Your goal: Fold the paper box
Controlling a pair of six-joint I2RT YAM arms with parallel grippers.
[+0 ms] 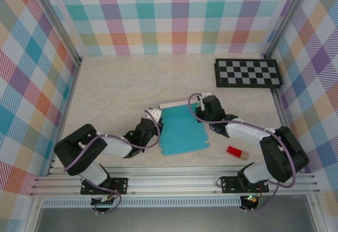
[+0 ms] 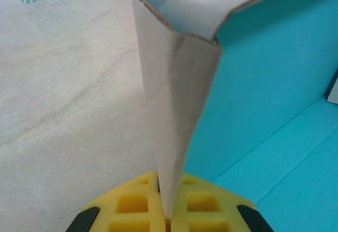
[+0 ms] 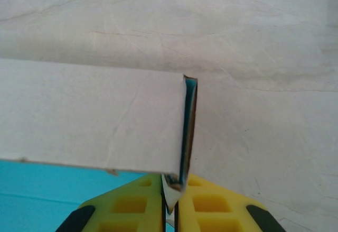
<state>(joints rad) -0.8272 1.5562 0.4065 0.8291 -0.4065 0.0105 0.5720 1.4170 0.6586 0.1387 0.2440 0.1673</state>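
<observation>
Jaws on my left side are pressed together on a side flap of the paper box (image 2: 274, 84). The white card rises upright from between the yellow pads (image 2: 132, 203), with the teal face just beside it. My right jaws are pinching the box too, at its far right corner, where a thin doubled edge of card, white outside and teal within, sits between them. Seen from above, the box lies teal face up on the tabletop (image 1: 116, 89) between my two arms, its far wall raised as a white strip and its near panel flat.

I judge the step in hand to be standing the walls and closing the corner. To do it well I should grip firmly and close to the crease, turn each flap about its score line rather than pull on it, and move both sides together so the base neither lifts nor slides. Thin card buckles easily, so I should go slowly and evenly. The checkerboard (image 1: 247, 73) and the red block (image 1: 237, 152) lie well apart from the box, out of my way
</observation>
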